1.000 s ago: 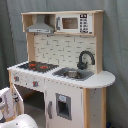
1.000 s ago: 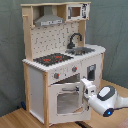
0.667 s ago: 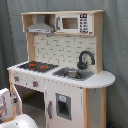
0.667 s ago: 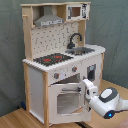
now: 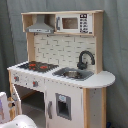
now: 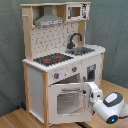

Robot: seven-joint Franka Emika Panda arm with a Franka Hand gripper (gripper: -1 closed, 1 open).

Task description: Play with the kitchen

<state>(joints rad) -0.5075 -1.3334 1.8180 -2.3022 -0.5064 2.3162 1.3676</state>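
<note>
Grey curtain backdrop (image 5: 117, 60), wooden floor (image 6: 20, 119)

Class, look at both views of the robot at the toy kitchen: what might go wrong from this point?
1. The arm has drawn back off the oven door, which stands ajar; pushing it could strain its hinge or nudge the whole kitchen.
2. In the second exterior view the gripper is only partly in sight, so whether it is closed is unclear, but it has no hold on the door; if it pushes there, it might slip off.
3. The tap stands proud above the sink; a rising arm could catch it.
</note>
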